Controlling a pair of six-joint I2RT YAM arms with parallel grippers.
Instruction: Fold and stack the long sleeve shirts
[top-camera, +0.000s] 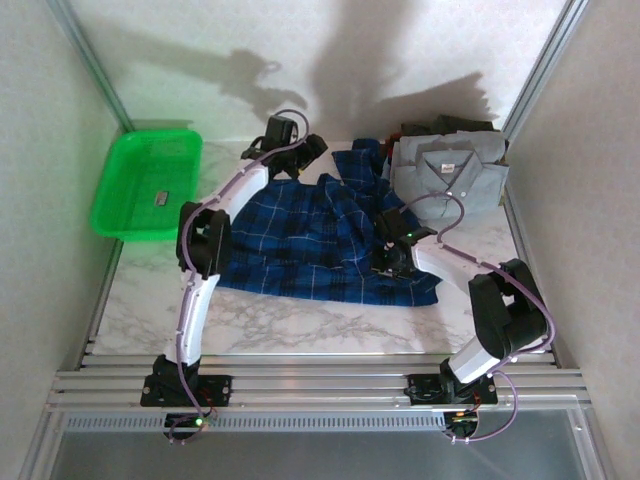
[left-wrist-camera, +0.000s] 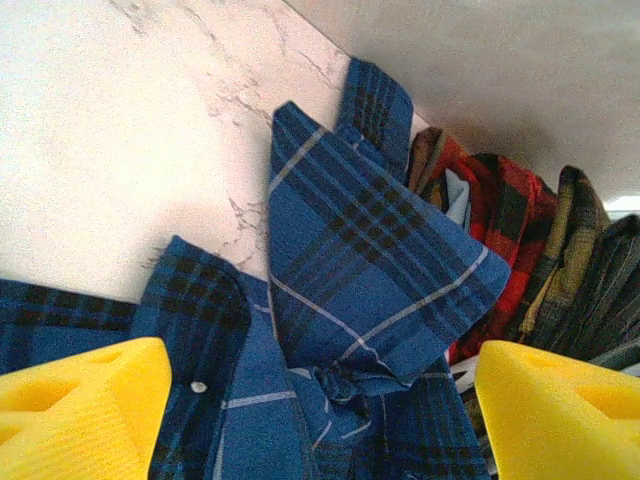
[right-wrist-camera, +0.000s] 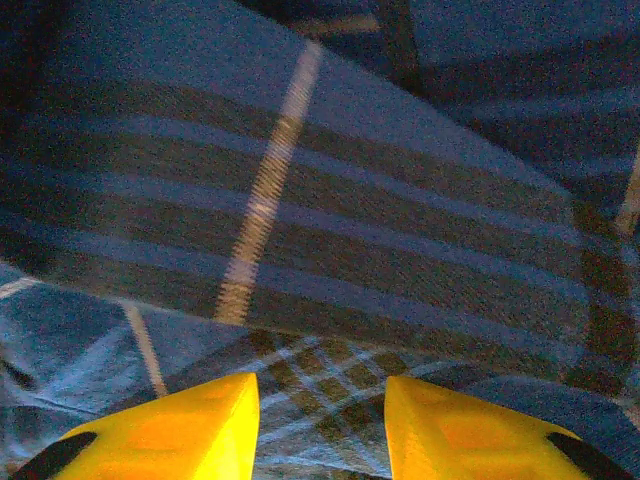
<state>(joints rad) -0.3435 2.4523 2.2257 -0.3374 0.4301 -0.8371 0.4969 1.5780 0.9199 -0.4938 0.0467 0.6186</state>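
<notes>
Item: blue plaid shirt (top-camera: 300, 240), spread on the tabletop (top-camera: 300, 325), collar end far from the arm bases, hem toward them.

Left pincer (left-wrist-camera: 322, 400): released, jaws wide, directly over the collar end.

Right pincer (right-wrist-camera: 320, 420): low on the shirt's right edge, jaws narrowly parted against cloth; whether it grasped cannot be told.

Judgement: each arm was nearest its own end.

Surface: pale marble, smooth.

Surroundings: grey shirt (top-camera: 450, 170) folded on a dark pile (top-camera: 440, 125) at the far right corner; green basket (top-camera: 130, 225) well apart, left.
</notes>
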